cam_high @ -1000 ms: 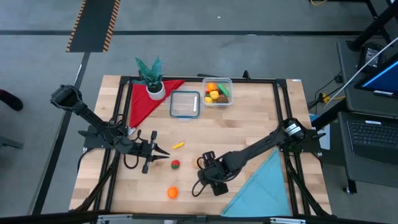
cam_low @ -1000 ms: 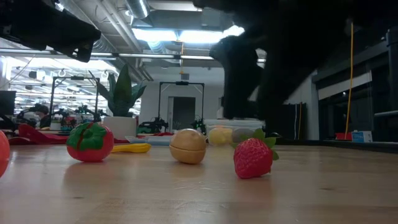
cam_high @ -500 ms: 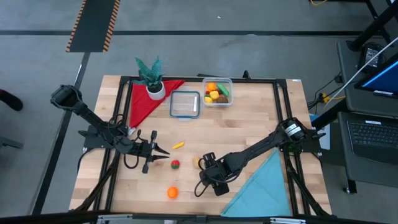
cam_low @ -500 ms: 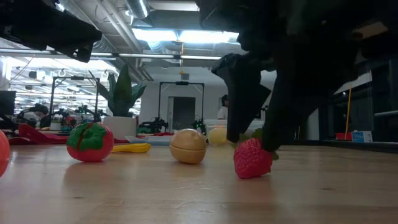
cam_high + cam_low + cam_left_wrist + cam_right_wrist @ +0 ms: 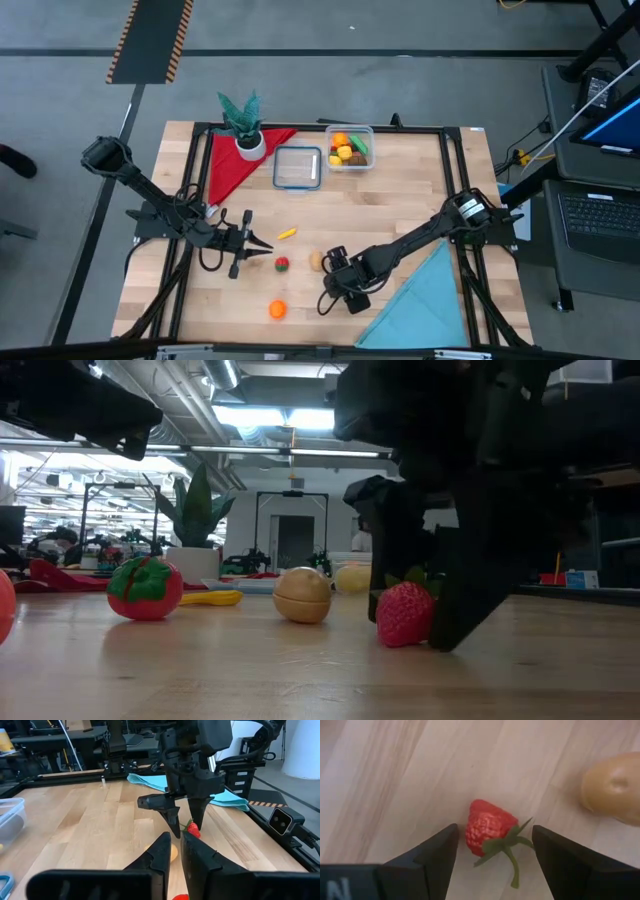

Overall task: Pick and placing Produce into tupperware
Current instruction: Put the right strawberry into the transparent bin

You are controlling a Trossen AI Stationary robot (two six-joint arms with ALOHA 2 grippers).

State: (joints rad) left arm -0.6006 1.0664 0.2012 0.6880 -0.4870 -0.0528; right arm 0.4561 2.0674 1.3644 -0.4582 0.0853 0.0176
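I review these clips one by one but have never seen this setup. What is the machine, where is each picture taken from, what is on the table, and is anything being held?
Two dark robot arms work at a wooden table. One picture looks straight down, one looks level across the tabletop, and one camera sits on each wrist.

The right hand is low over a red toy strawberry, its fingers open on either side of it, not yet gripping. The left hand waits shut and empty, left of centre.

Also on the table: a tan potato-like piece, a red-and-green tomato, an orange fruit and a yellow piece. At the far edge stand a clear tub already holding produce, a blue-rimmed lid, a potted plant, a red cloth and, nearer, a blue cloth.
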